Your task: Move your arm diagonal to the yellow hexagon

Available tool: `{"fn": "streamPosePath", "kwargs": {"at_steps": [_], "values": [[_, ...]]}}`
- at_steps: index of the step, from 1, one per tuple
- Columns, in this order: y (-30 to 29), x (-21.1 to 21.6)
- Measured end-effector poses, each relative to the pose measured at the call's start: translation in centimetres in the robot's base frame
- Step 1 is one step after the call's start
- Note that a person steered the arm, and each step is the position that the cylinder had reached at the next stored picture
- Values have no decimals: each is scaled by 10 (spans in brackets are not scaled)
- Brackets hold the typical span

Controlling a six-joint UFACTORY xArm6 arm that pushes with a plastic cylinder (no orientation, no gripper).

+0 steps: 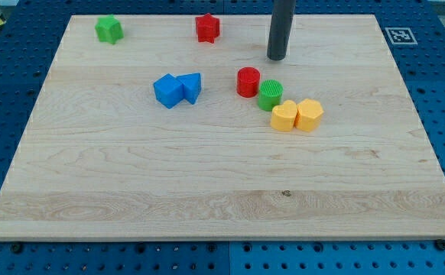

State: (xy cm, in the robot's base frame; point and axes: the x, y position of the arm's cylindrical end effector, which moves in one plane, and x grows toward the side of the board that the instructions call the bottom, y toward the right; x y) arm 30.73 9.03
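Note:
The yellow hexagon (pixel 310 114) lies right of the board's middle, touching a second yellow block (pixel 284 117) on its left. My tip (pixel 277 58) rests on the board toward the view's top, up and a little left of the hexagon, clear of every block. A green cylinder (pixel 270 95) stands between my tip and the yellow pair, touching the left yellow block. A red cylinder (pixel 248 81) stands just left of the green one.
A blue cube (pixel 167 90) and a blue triangular block (pixel 191 86) touch each other left of the middle. A red star-like block (pixel 207 27) and a green block (pixel 109 29) sit near the top edge. The wooden board (pixel 207 191) lies on a blue perforated table.

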Motion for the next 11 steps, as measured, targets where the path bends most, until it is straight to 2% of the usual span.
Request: {"fn": "streamPosePath", "kwargs": {"at_steps": [2,4,5,9,11], "values": [[36,4],[48,7],[59,24],[135,126],[138,199]]}}
